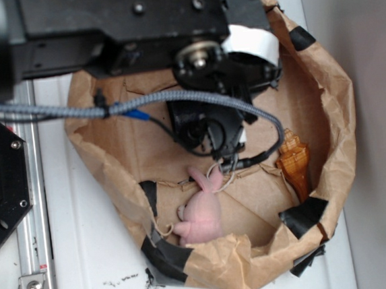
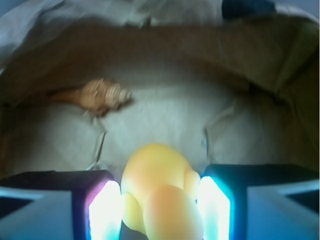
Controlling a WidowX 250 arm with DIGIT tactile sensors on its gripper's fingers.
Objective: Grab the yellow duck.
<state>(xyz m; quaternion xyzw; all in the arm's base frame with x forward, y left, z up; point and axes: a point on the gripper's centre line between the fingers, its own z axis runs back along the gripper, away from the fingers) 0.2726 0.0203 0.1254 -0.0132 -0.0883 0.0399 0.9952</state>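
In the wrist view the yellow duck (image 2: 156,175) fills the gap between my gripper's (image 2: 160,202) two glowing pads (image 2: 105,210), and its rounded sides touch both of them. The gripper is shut on the duck, low over the brown paper floor of the bag. In the exterior view the black arm and gripper (image 1: 212,143) reach down into the bag and hide the duck completely.
A crumpled brown paper bag (image 1: 335,105) with black tape walls in the workspace. A pink plush bunny (image 1: 202,214) lies near its front wall. An amber spiral seashell (image 1: 295,162) (image 2: 100,95) rests by the right wall. Grey braided cable crosses above.
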